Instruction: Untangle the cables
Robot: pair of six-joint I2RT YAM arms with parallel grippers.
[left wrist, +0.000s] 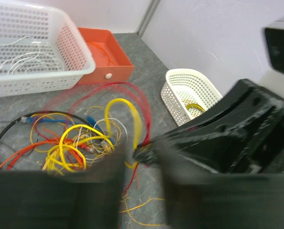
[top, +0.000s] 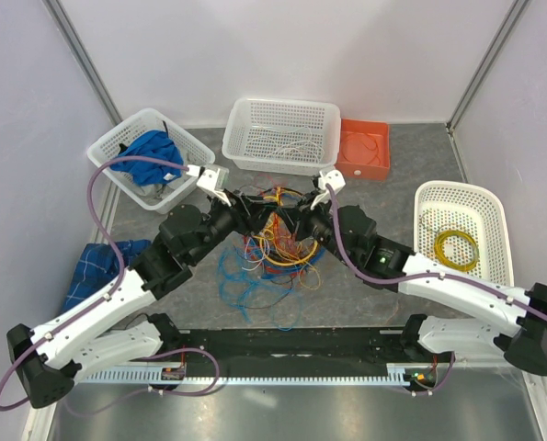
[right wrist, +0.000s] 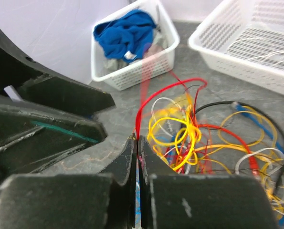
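While both arms reach in over the cables (top: 278,241), which lie in a loose tangle on the grey table (top: 393,197) just in front of the big white basket (top: 282,136), I see my right gripper (right wrist: 137,143) pinched fully together, with a red cable (right wrist: 138,121) running up out of its fingertips. My left gripper (left wrist: 141,160) sits at the opposite side of the tangle, also in front of that basket. Its jaws stand a little apart, blurred, and I cannot tell whether any strand lies between them. Blue loops (top: 241,280) trail from the bunch on the side away from the basket.
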